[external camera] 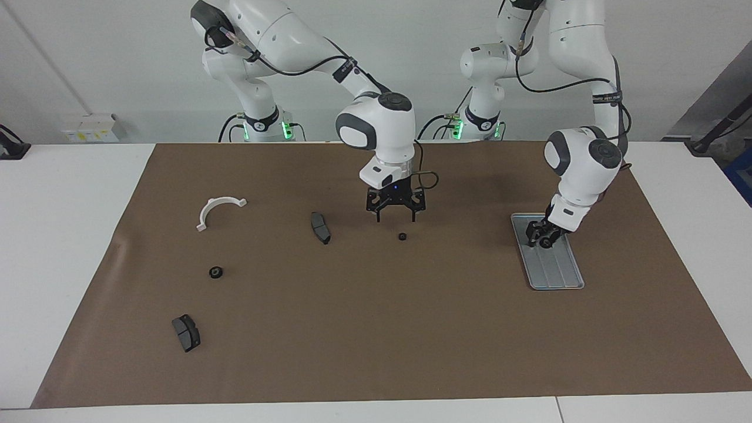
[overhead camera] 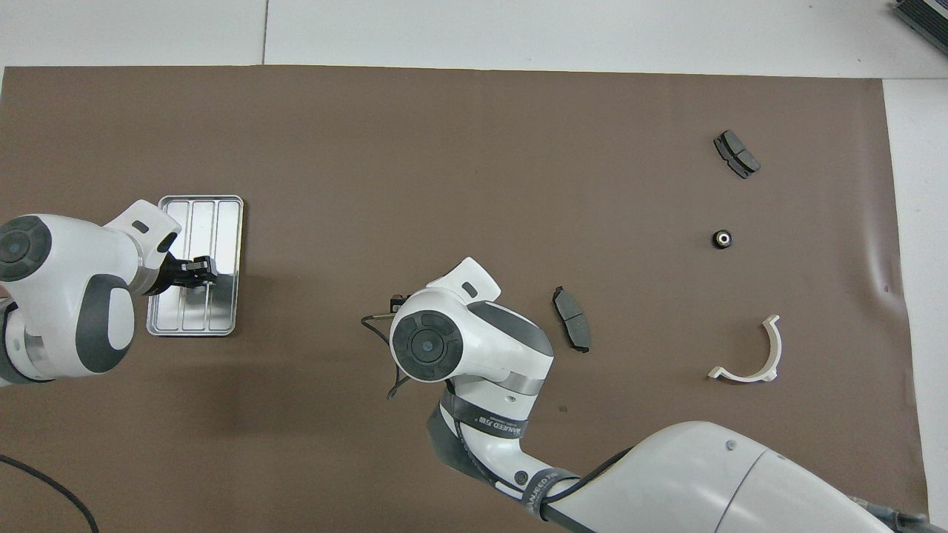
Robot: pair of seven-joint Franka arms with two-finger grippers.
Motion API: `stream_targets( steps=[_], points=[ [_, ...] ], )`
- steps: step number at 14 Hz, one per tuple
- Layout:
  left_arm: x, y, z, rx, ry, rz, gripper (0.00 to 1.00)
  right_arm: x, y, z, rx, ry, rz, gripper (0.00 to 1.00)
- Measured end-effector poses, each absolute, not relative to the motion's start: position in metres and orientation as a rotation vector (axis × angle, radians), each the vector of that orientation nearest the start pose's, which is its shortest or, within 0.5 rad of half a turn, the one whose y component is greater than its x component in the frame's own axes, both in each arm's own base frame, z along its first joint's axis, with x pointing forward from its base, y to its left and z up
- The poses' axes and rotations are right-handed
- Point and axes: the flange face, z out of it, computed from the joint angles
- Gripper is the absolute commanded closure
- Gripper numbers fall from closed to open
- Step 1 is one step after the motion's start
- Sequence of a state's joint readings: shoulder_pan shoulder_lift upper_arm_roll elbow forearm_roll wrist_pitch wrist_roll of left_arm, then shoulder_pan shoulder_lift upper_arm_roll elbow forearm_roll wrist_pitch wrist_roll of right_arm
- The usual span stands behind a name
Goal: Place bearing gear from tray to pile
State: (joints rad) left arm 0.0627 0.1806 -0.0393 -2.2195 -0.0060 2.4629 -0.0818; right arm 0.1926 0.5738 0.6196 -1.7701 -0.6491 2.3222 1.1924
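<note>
One tray (external camera: 555, 267) lengthwise away from robots, left gripper (external camera: 541, 236) (grip unclear) in it, right gripper (external camera: 395, 215) spread.

Right gripper (external camera: 395, 216) up over the brown mat (external camera: 376, 329), fingertips spread, a small black gear (external camera: 402, 237) lying just below them, untouched. Dark brake pad (external camera: 320, 227) beside it, toward the right arm's end. Left gripper (external camera: 539, 235) down in the tray (external camera: 558, 276), around a dark gear; grip unclear.
</note>
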Motion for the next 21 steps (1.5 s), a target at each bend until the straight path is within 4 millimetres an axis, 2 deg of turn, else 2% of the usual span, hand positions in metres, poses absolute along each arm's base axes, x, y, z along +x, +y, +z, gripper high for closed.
stream_targets(
  steps=[4,6,8,11,14,16,18,21],
  points=[
    [0.553,0.014,0.301,-3.148,-0.176,-0.111,0.66,0.501,0.455,0.290,-3.099,0.080,-0.321,0.41],
    [0.554,0.014,0.302,-3.147,-0.176,-0.119,0.73,0.501,0.457,0.291,-3.096,0.077,-0.324,0.50],
    [0.554,0.015,0.302,-3.147,-0.178,-0.128,0.80,0.501,0.457,0.291,-3.096,0.077,-0.325,0.52],
    [0.555,0.015,0.303,-3.146,-0.180,-0.136,1.00,0.501,0.457,0.291,-3.095,0.077,-0.325,0.52],
    [0.560,0.014,0.310,-3.147,-0.175,-0.155,1.00,0.500,0.458,0.291,-3.096,0.076,-0.324,0.59],
    [0.571,0.011,0.325,-3.148,-0.166,-0.157,1.00,0.500,0.458,0.291,-3.096,0.074,-0.323,0.65],
    [0.585,0.006,0.351,-3.151,-0.151,-0.150,1.00,0.500,0.458,0.290,-3.097,0.073,-0.322,0.65],
    [0.600,-0.020,0.384,-3.157,-0.109,-0.147,1.00,0.499,0.458,0.290,-3.097,0.072,-0.320,0.65]
  ],
)
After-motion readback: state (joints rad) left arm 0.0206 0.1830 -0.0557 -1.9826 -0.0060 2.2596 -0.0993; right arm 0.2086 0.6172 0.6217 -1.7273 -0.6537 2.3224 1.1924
